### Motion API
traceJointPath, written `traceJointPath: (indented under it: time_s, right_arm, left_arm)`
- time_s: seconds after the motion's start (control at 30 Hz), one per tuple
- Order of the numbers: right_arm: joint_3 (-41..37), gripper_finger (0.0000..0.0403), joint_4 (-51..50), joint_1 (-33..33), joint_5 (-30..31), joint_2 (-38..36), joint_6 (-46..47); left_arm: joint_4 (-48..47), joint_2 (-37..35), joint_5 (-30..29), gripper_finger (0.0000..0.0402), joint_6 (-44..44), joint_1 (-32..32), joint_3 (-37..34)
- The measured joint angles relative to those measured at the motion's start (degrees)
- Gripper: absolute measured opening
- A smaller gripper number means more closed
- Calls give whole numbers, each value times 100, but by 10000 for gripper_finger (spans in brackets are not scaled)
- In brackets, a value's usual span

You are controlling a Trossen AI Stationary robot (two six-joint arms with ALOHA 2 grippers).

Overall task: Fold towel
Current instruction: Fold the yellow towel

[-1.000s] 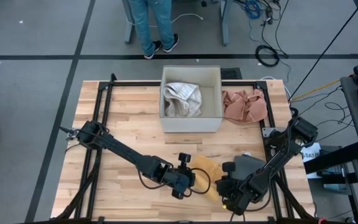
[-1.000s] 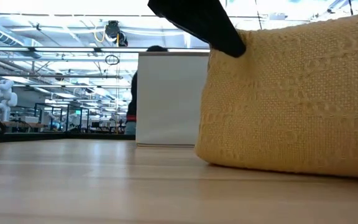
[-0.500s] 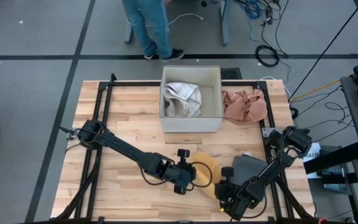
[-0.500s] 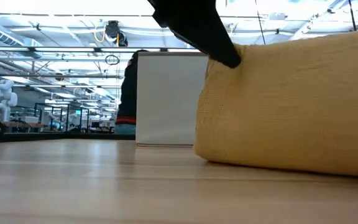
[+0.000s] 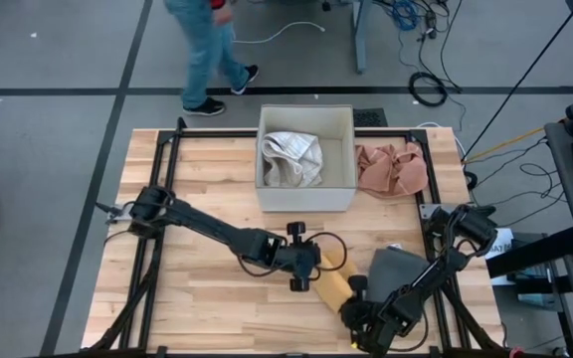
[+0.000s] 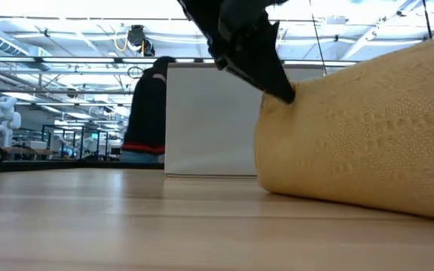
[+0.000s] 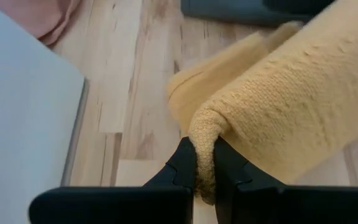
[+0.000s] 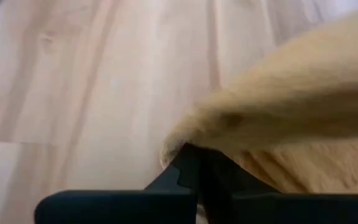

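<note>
Yellow towel [image 7: 291, 106], soft, limp and light, is pinched at its edges by the closed jaws of left gripper [image 7: 204, 177] and right gripper [image 8: 197, 171]; corners are judged the best hold.

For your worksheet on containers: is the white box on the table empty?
No: in the high view the white box holds a crumpled pale cloth.

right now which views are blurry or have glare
Right wrist view: the yellow towel is soft and out of focus. Left wrist view: sharp knit texture. Low view: bright ceiling lights wash out the top. High view: even light, the walking person slightly smeared.
</note>
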Motion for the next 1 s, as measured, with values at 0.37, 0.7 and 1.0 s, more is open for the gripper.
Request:
traceJointPath:
  time_s: [0.37,0.7,1.0]
  right_arm:
    - [-4,0,932,-253,-322,20,-881]
    - [-4,0,741,-298,-659,-94,-958]
    - [-4,0,185,-48,-995,-996,-942]
  left_arm:
    - [119,250,419,41,63,148,5]
    - [488,568,435,49,217,158,9]
    - [543,615,453,50,242,183,9]
